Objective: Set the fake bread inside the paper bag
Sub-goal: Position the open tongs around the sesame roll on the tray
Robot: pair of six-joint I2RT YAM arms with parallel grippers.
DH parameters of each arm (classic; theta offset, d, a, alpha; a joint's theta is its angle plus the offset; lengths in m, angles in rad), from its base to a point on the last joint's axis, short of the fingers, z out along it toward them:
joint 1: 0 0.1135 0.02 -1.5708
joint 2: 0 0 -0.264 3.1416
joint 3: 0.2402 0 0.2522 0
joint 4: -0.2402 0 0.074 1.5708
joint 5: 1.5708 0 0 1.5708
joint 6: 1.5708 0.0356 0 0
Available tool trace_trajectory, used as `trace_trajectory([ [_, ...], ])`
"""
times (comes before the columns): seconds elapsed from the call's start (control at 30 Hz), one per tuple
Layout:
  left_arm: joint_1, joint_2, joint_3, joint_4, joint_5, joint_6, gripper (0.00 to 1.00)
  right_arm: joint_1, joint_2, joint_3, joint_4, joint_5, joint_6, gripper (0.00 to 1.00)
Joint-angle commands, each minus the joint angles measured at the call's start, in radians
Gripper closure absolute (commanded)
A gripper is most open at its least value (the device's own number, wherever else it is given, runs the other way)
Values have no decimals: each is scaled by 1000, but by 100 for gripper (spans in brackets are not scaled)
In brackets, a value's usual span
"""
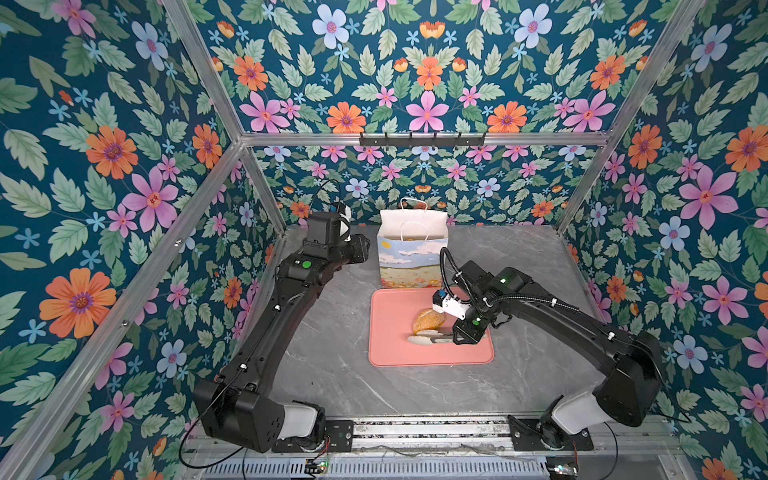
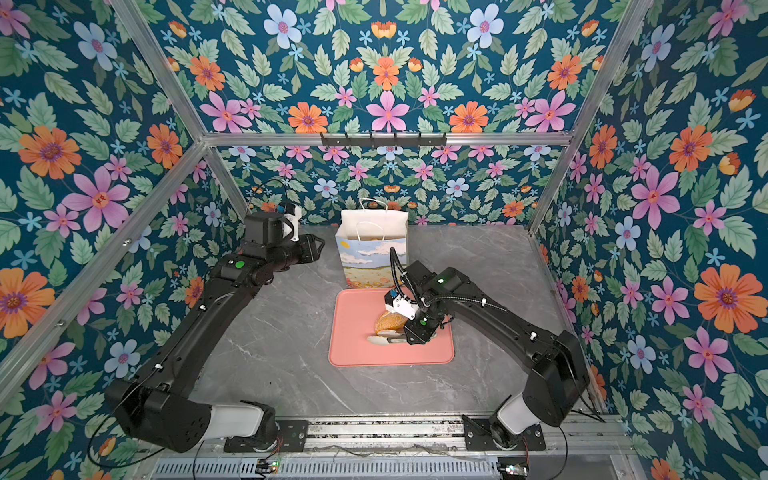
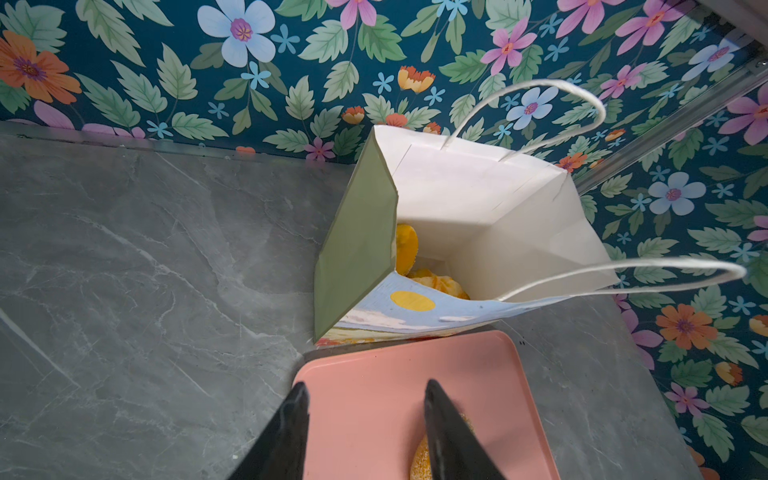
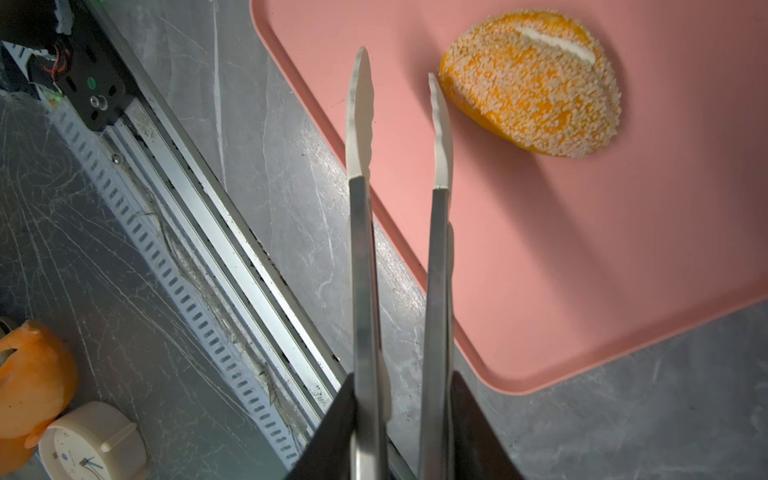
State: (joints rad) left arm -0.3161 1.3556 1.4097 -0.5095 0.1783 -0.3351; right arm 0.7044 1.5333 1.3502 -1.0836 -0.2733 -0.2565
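Note:
One sesame-speckled roll of fake bread (image 1: 428, 320) (image 2: 388, 322) (image 4: 536, 83) lies on the pink tray (image 1: 390, 349) (image 4: 582, 270). My right gripper (image 1: 451, 334) (image 4: 403, 374) is shut on metal tongs (image 4: 359, 249) with white tips. The tips stand apart with nothing between them, and one blade lies close beside the roll's end. The paper bag (image 1: 411, 257) (image 2: 370, 257) (image 3: 478, 208) stands upright behind the tray, with golden bread pieces (image 3: 440, 284) inside. My left gripper (image 1: 361, 245) (image 3: 365, 384) hangs open and empty, left of the bag.
The tray (image 3: 498, 374) sits almost against the bag's front. Floral walls close in the back and both sides. A metal rail (image 1: 415, 428) runs along the front edge. The right wrist view shows a small white clock (image 4: 89, 444) and an orange object (image 4: 33, 374) beyond the rail.

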Motion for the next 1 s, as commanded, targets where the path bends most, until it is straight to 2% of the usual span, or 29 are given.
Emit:
trace_trajectory([
  [0.0,0,-2,1,11,-11,5,53,2,20,16,65,8,2,66],
  [0.3,2,7,3,11,-15,15,53,3,106,60,148,98,7,67],
  [0.53,1,16,16,8,-11,18,53,3,191,151,163,97,-6,66],
  [0.77,2,17,21,3,-25,26,53,10,81,157,103,92,-20,63],
  [0.97,2,29,19,14,-11,24,53,10,-32,76,61,152,-25,61],
])
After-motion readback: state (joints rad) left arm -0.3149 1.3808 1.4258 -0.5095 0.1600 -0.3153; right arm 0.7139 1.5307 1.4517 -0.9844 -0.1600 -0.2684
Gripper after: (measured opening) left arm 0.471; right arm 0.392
